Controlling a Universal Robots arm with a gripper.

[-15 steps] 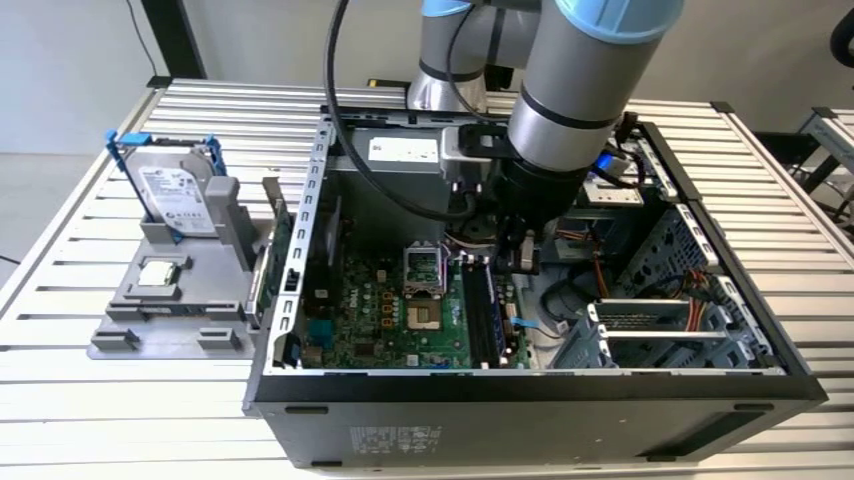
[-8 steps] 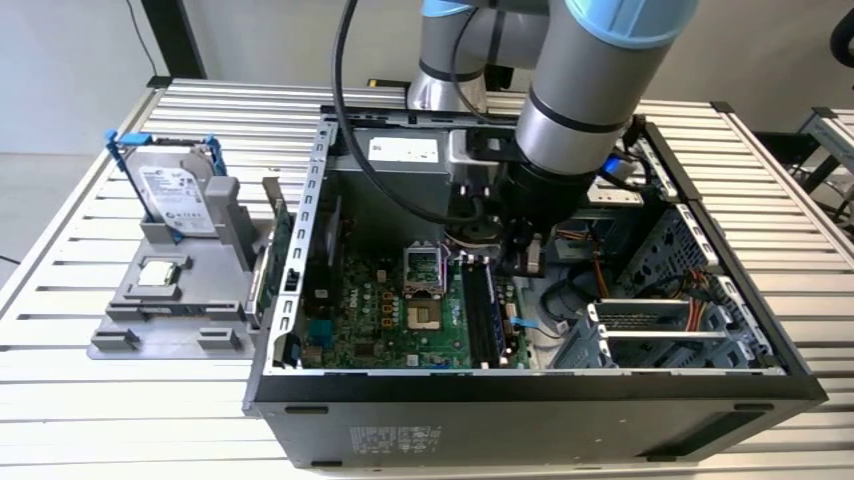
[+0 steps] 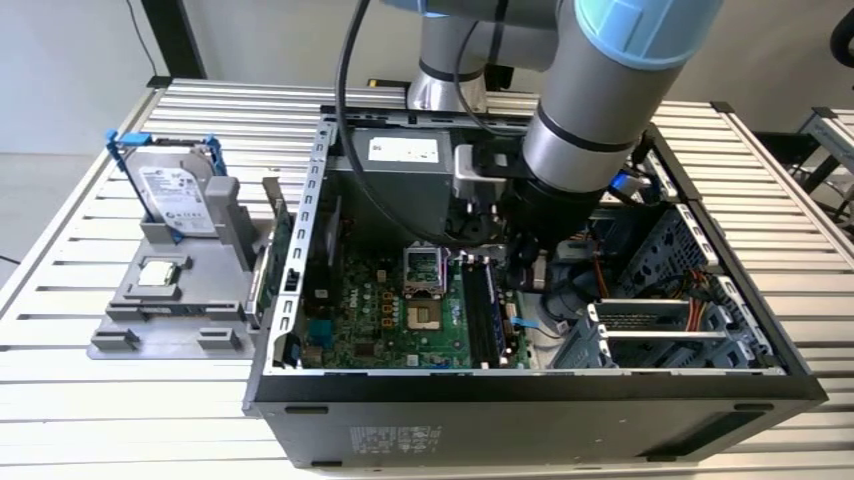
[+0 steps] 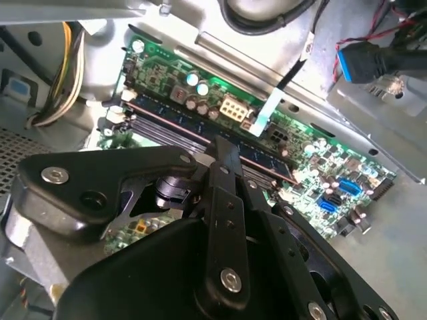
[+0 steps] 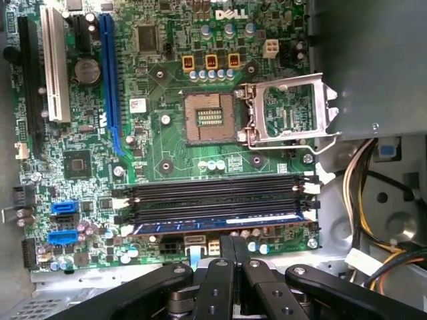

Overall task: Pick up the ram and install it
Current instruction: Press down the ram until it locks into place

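The ram (image 5: 220,223) is a long dark blue stick lying in the outermost of the motherboard's black slots (image 5: 213,197), level with the empty slots beside it. In the second wrist view the ram (image 4: 261,160) runs diagonally under the fingertips. My gripper (image 5: 233,239) is shut, its two black fingers pressed together with nothing between them, and the tips are a little above the ram near its middle. The second wrist view has the gripper (image 4: 223,141) tip close to the stick. In the exterior view the gripper (image 3: 518,262) reaches down inside the open computer case (image 3: 534,385) over the slots.
An open CPU socket (image 5: 208,119) with its raised metal frame (image 5: 287,110) lies beside the slots. Cable bundles (image 5: 373,193) and the drive cage (image 3: 667,320) crowd one side. Outside the case, a grey fixture holds a hard drive (image 3: 174,190) in a blue bracket and a square CPU chip (image 3: 160,270).
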